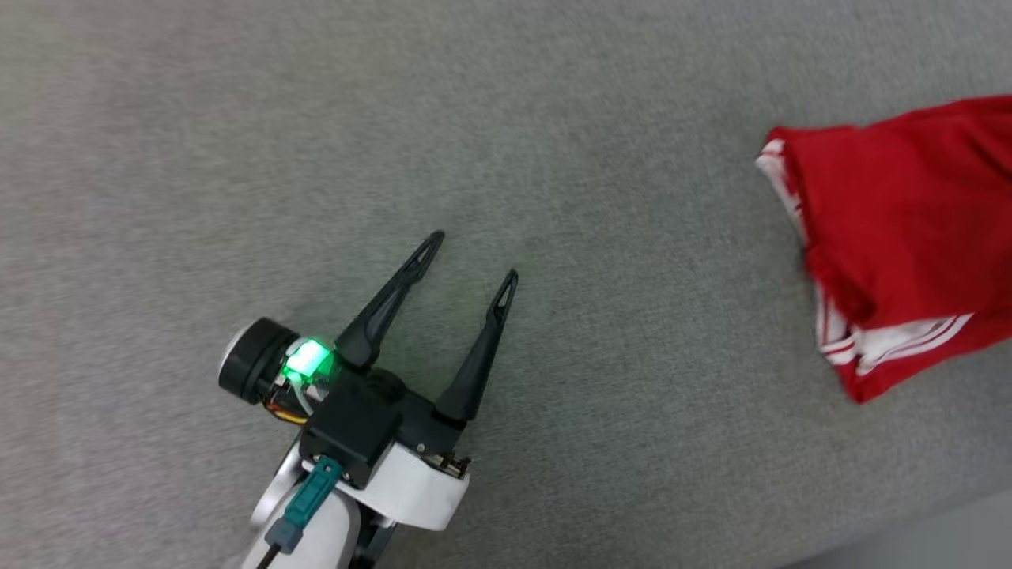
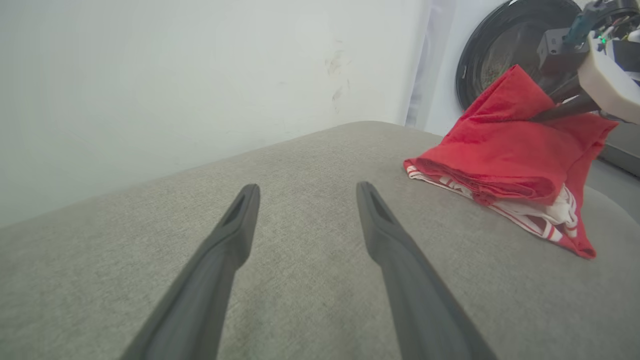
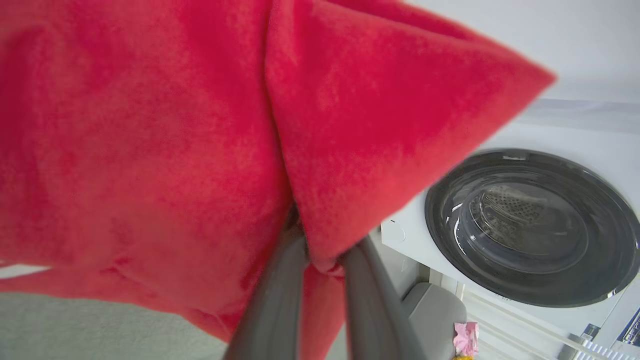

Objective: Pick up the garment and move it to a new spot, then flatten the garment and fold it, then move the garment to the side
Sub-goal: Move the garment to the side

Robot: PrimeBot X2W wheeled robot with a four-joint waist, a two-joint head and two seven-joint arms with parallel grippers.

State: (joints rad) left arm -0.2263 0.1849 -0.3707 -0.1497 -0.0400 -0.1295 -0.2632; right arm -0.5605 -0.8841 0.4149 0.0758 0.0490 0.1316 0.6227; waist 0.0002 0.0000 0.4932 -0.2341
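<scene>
One grey fabric-covered surface (image 1: 237,118) lies beneath both grippers. One front-loading washing machine (image 3: 532,227) with a round dark door stands beyond the right gripper (image 3: 322,257). One garment (image 1: 893,237), red with white, red-striped trim, is bunched and partly resting on the surface, well to the right of the left gripper (image 1: 473,257). Right gripper: jaws narrow, pinching a red fold. Left gripper: jaws wide, holding nothing.

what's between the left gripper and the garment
The stretch is bare: just grey fabric surface between the left gripper and the garment, seen in the head view.
</scene>
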